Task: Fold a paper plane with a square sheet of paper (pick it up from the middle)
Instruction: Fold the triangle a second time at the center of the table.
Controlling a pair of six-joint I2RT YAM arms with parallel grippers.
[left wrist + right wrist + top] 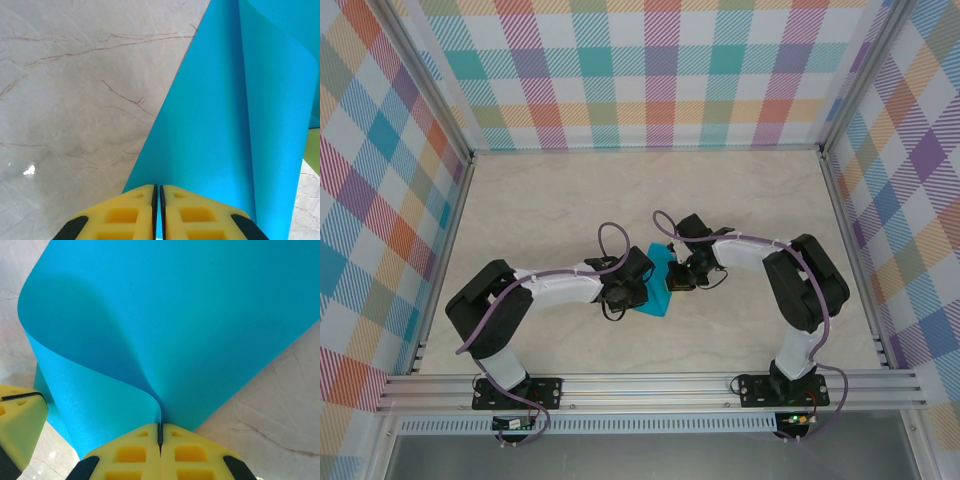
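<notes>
The square sheet of paper is teal-blue and sits mid-table between my two grippers. My right gripper is shut on one edge of it, and the paper rises from the jaws and curls over to the left. My left gripper has its yellow fingers all but together, tips down over the flat part of the sheet. Blue shows through the thin slit between them, and I cannot tell if paper is pinched there. From above, the left gripper is at the sheet's near-left edge and the right gripper at its right.
The marble-patterned tabletop spreads out around the sheet. Plaid walls close in the back and both sides. An aluminium rail runs along the near edge by the arm bases. A left finger shows at the lower left in the right wrist view.
</notes>
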